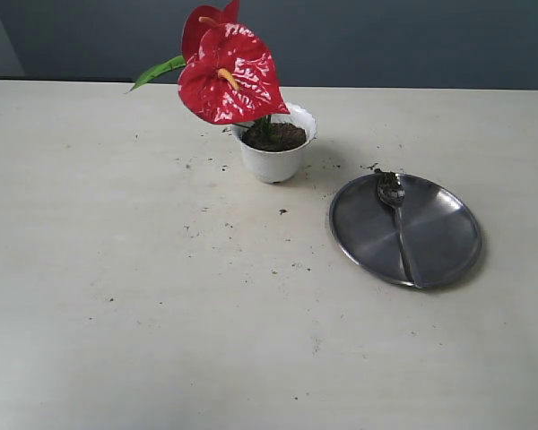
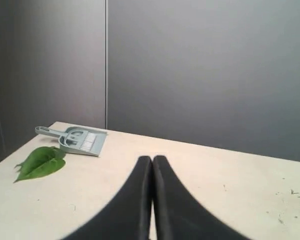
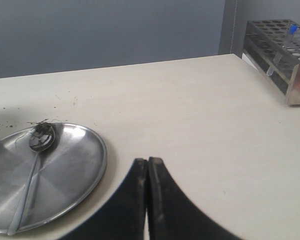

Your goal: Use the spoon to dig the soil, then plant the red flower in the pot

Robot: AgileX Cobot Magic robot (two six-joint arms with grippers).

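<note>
Where the red flower [image 1: 229, 76] is seen in the exterior view, its stems are set in the dark soil [image 1: 282, 136] of the white pot [image 1: 278, 163], which stands upright on the table [image 1: 117, 313]. To the right of the pot, apart from it, the spoon [image 1: 401, 236] is laid in a round steel plate [image 1: 448, 237], with crumbs of soil on its bowl. Both the left gripper [image 2: 152, 160] and the right gripper [image 3: 148, 162] are shown with fingers pressed together and nothing between them. A grey dustpan [image 2: 80, 140] and a loose green leaf [image 2: 40, 162] are seen in the left wrist view, a metal tube rack [image 3: 282, 55] in the right one.
</note>
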